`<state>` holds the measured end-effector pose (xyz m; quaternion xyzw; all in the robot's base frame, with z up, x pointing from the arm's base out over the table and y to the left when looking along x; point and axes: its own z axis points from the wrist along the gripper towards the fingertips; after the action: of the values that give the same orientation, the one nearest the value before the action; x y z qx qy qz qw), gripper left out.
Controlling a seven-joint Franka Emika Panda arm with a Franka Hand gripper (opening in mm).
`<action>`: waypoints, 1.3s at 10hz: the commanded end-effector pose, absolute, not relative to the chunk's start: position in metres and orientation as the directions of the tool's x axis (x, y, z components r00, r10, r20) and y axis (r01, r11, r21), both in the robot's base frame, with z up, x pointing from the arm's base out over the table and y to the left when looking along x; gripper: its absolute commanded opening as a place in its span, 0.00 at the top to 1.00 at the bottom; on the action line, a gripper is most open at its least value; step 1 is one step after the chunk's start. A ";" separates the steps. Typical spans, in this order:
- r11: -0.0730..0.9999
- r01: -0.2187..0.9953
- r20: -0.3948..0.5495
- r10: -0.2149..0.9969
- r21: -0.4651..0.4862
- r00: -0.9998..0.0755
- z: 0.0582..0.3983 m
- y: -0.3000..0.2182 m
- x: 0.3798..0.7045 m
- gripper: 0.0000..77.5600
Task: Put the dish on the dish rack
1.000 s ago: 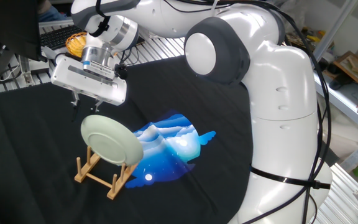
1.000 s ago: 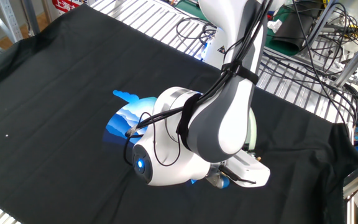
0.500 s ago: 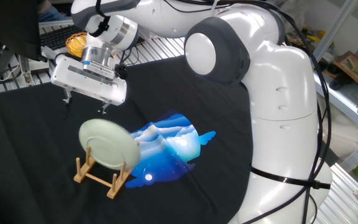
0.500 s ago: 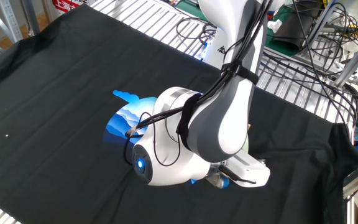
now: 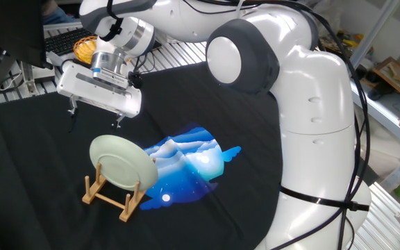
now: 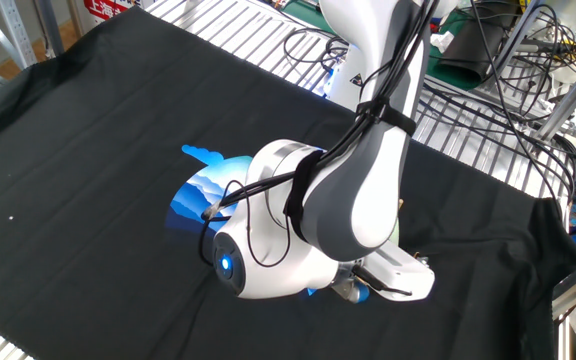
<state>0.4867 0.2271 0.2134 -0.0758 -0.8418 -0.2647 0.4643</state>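
Observation:
The dish (image 5: 119, 161), a round pale-green plate, stands tilted on edge in the light-wood dish rack (image 5: 112, 194) at the front left of the black cloth. My gripper (image 5: 94, 116) is open and empty just above and behind the dish, apart from it, with its thin fingers pointing down. In the other fixed view the arm's body hides the dish, the rack and the gripper fingers; only the gripper's white housing (image 6: 400, 276) shows.
A blue and white printed patch (image 5: 189, 158) lies on the black cloth (image 5: 33, 146) right of the rack. A yellow-orange woven basket (image 5: 83, 47) sits at the back left. Metal grating (image 6: 238, 40) and cables (image 6: 508, 60) surround the cloth. The robot base (image 5: 311, 139) stands at the right.
The gripper's fingers have spread apart and it has stayed at the same height. The dish has settled a little lower into the rack.

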 end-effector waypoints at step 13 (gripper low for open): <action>0.987 0.147 0.199 0.156 -0.057 -0.968 0.306 0.212 0.496 0.00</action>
<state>0.4880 0.2265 0.2607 -0.0379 -0.9439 -0.1241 0.3036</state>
